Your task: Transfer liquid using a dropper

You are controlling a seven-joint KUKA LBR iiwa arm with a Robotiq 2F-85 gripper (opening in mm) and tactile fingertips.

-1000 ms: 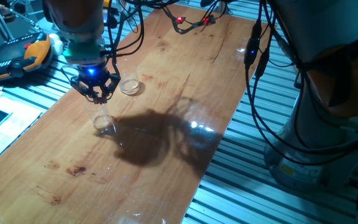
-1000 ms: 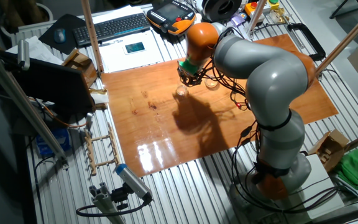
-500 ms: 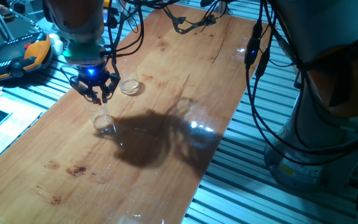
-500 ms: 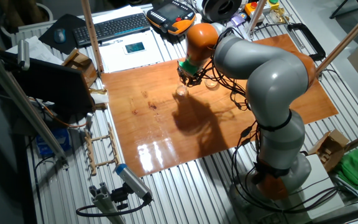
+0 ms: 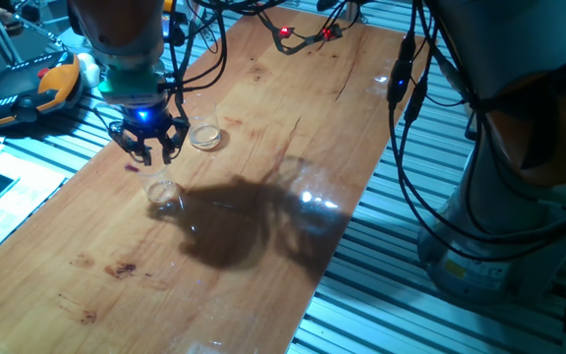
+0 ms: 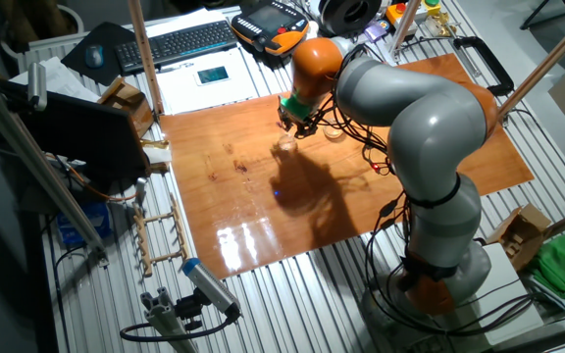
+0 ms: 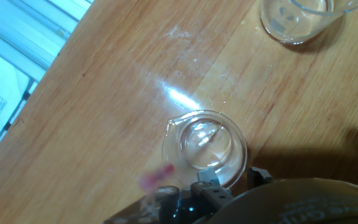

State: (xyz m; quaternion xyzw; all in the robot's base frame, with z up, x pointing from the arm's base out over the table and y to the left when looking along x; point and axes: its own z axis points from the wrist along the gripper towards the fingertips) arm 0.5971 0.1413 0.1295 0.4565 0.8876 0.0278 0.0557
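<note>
While the tool (image 5: 149,149), grip state unclear, hovers over the beaker (image 7: 205,148) with the dropper (image 7: 156,177) just beside it, you should treat the transfer as unfinished.

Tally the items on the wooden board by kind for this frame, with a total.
Clear glass beakers: 2, one below the gripper and one beside it — beaker
Droppers: 1, only a blurred pink bulb shows beside the beaker — dropper
Total: 3
</note>
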